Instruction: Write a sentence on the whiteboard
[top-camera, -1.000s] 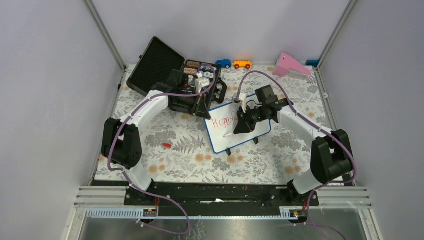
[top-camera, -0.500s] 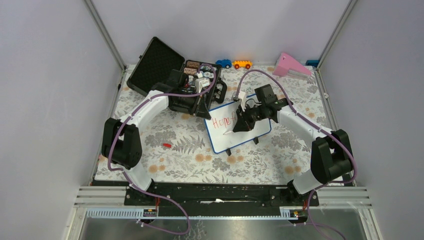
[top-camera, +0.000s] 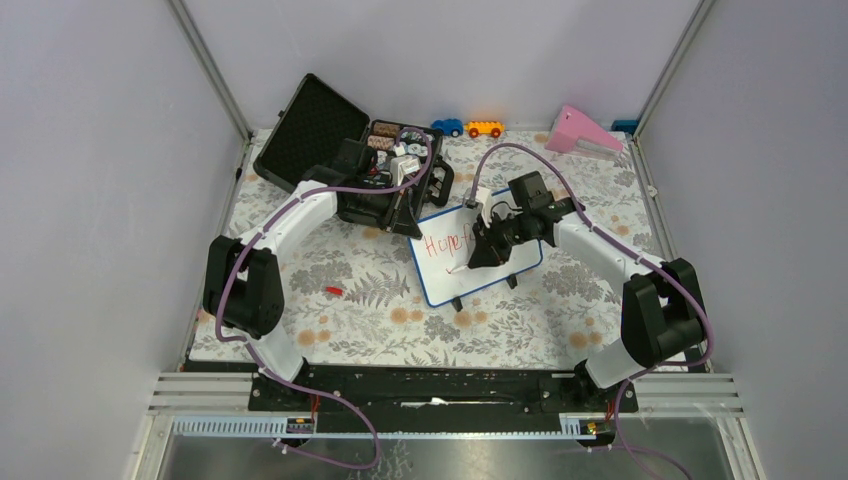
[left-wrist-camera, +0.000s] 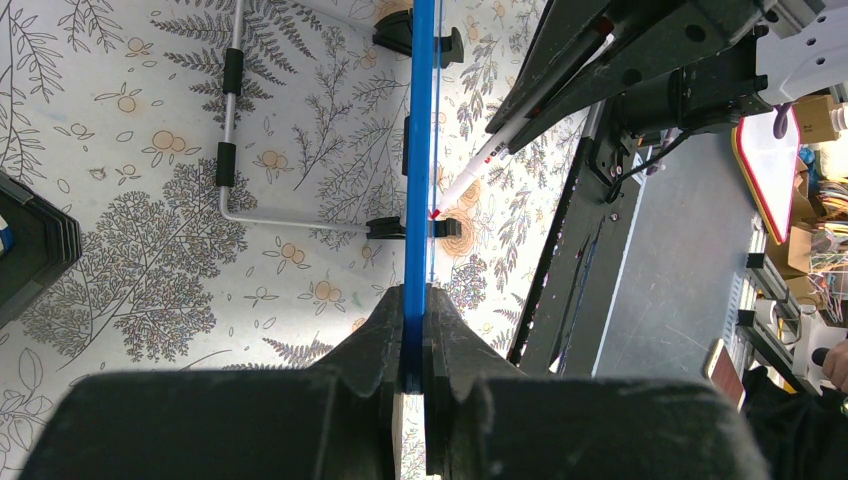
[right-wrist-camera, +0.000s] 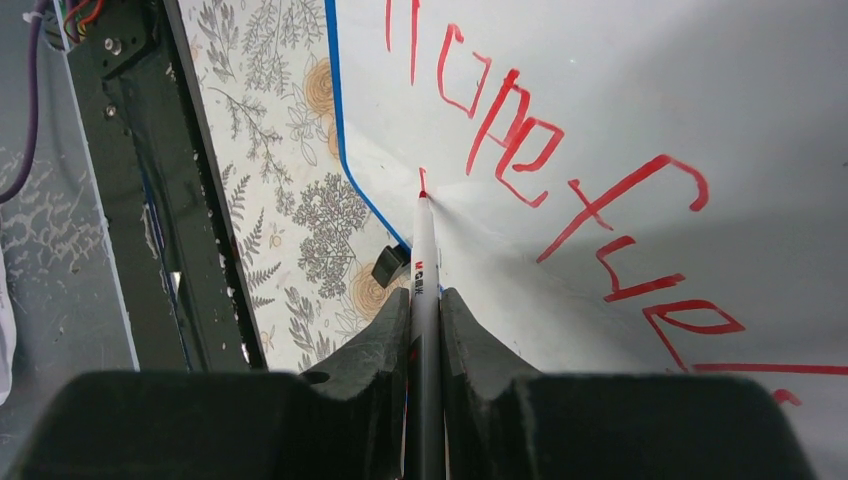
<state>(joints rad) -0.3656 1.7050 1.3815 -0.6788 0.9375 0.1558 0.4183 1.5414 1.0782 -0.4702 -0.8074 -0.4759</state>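
Observation:
The whiteboard (top-camera: 450, 272), white with a thin blue frame, stands tilted at mid table. My left gripper (top-camera: 410, 222) is shut on its upper left edge; the left wrist view shows the frame (left-wrist-camera: 420, 150) edge-on between the jaws of the left gripper (left-wrist-camera: 415, 340). My right gripper (top-camera: 482, 248) is shut on a white marker (right-wrist-camera: 423, 250), with the right gripper (right-wrist-camera: 425, 310) close over the board face (right-wrist-camera: 650, 80). Red letters (right-wrist-camera: 520, 130) read "Hope fuel", the rest hidden. The red tip touches the board below "Hope", near the lower left corner.
An open black case (top-camera: 340, 150) with small parts lies behind the left arm. A blue toy car (top-camera: 447, 127), an orange one (top-camera: 484, 128) and a pink wedge (top-camera: 585, 132) sit at the back. A small red cap (top-camera: 334, 290) lies on the flowered mat.
My right gripper has barely moved the marker, still over the board, below the first line. The left gripper and the board have not moved.

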